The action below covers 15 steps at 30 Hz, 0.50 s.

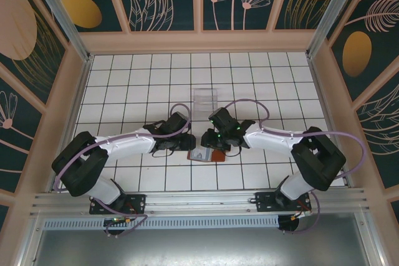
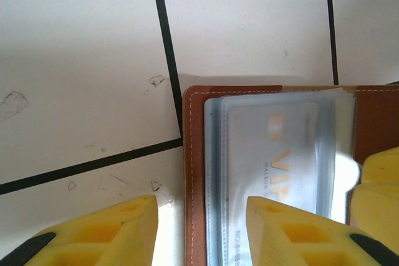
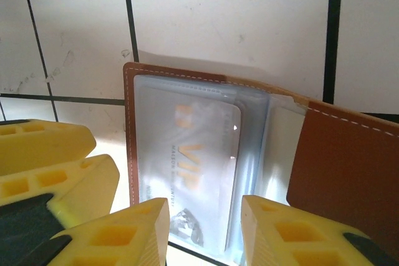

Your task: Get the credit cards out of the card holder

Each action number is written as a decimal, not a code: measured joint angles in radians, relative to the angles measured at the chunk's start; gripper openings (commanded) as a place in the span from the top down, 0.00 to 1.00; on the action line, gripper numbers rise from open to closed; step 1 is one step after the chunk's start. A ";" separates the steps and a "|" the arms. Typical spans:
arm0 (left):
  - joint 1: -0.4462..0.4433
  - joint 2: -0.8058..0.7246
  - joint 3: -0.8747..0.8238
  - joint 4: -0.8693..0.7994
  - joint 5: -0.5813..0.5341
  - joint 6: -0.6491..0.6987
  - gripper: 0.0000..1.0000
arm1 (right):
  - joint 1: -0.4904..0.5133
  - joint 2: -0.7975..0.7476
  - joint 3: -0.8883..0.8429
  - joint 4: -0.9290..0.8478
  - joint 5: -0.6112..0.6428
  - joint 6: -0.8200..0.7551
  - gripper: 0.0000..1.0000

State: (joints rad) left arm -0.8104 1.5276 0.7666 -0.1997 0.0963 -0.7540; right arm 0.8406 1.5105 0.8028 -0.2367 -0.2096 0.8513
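Note:
The card holder (image 1: pixel 217 155) lies open on the white tiles, reddish-brown leather (image 2: pixel 194 154) round clear blue-grey sleeves. A pale credit card (image 3: pixel 199 147) with gold "VIP" lettering sits in the top sleeve (image 2: pixel 274 154); any others are hidden beneath. My left gripper (image 2: pixel 202 228) is open and straddles the holder's stitched left edge, one finger over bare tile, the other over the sleeve. My right gripper (image 3: pixel 206 228) is open just above the card, its fingers to either side. The brown flap (image 3: pixel 349 166) lies open at the right. Both grippers (image 1: pixel 190 147) (image 1: pixel 212 146) meet over the holder.
A clear plastic tray (image 1: pixel 204 99) stands on the tiles beyond the holder. A finger of the right gripper (image 2: pixel 380 179) is close beside my left one. Low walls (image 1: pixel 199 42) ring the tiled floor.

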 measured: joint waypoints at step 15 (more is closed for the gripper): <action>0.000 0.088 0.032 0.017 0.047 0.002 0.64 | -0.004 0.023 -0.108 0.091 -0.024 0.023 0.73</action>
State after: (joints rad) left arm -0.8108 1.6157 0.7990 -0.1825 0.1429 -0.7525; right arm 0.8368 1.5330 0.6952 -0.1455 -0.2340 0.8745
